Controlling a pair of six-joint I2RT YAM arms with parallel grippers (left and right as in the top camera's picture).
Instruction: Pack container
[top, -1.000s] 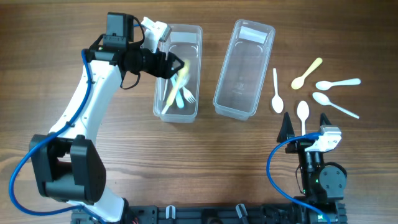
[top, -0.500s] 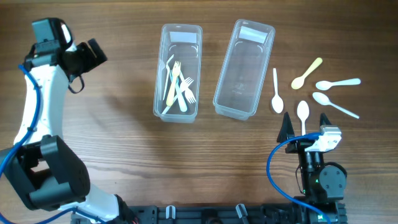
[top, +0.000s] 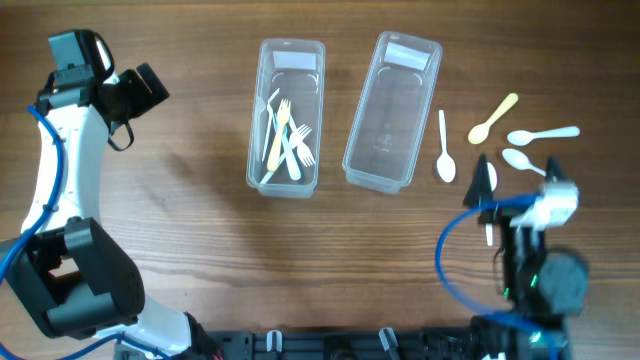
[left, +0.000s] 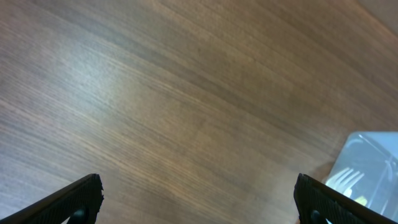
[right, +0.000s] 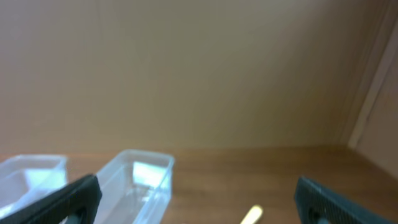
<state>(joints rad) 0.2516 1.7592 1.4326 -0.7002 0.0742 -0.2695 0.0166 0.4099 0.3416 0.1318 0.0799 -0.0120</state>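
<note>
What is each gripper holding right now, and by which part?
Nothing. The left gripper is open above the table, and the right gripper is also open and empty.

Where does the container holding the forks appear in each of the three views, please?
Overhead: the fork container is at upper centre, left of the empty container.
Left wrist: lower right corner, cut off, forks visible inside.
Right wrist: lower left edge, blurred and cut off.
Shared landmark: the empty container, next to it in the overhead and right wrist views; the left wrist view lacks it.
</note>
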